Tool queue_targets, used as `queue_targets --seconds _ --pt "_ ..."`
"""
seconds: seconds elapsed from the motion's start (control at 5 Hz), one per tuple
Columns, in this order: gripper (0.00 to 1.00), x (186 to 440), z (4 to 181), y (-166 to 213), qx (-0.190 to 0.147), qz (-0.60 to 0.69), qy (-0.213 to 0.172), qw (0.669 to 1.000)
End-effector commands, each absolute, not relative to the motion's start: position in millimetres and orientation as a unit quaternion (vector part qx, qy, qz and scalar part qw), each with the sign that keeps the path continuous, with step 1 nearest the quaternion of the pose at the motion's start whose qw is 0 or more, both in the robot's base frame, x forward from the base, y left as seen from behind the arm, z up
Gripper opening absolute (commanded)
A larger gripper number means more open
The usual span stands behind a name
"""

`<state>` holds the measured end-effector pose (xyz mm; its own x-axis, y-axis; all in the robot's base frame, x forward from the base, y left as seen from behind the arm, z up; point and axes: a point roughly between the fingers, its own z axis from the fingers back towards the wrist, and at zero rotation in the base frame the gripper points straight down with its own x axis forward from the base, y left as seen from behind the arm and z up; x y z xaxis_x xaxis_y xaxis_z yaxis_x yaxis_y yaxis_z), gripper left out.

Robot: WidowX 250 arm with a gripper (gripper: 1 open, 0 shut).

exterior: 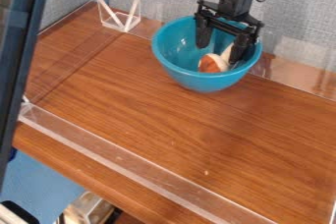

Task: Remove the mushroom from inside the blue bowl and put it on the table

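The blue bowl (206, 55) stands near the middle of the far part of the desk (157, 120), close to the clear acrylic rail (292, 71) at the back edge. It is upright, and its glossy inner wall is visible from above.

The mushroom (214, 63) lies inside the bowl, on the right side of the bottom. Its orange-brown cap points toward the left and the pale stem toward the right, so it seems to lie on its side, though it is small and I cannot be fully sure of this.

The black tool (227, 43) points down into the bowl from above. Its two fingers (205, 33) are spread wide, one on each side of the mushroom, and they do not pinch it. The fingertips are below the rim of the bowl, just above the mushroom.

A dark vertical post (24, 41) crosses the left edge of the view. A small clear triangular stand (121, 16) sits at the far left corner of the desk.
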<state>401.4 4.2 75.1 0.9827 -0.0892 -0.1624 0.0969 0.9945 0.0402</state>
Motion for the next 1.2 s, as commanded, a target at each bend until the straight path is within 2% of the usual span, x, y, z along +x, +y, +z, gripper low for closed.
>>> queue_targets --seconds 0.0,0.4,0.8,1.0 --pt "1.0 405.6 130.1 13.8 0.025 -0.013 0.023 0.999" --pt "1.0 410.8 118.0 -3.2 0.026 -0.028 0.022 0.999" --pt "1.0 417.2 95.3 6.8 0.029 0.004 0.022 0.999" --pt "1.0 415.7 98.1 4.0 0.032 -0.004 0.021 0.999"
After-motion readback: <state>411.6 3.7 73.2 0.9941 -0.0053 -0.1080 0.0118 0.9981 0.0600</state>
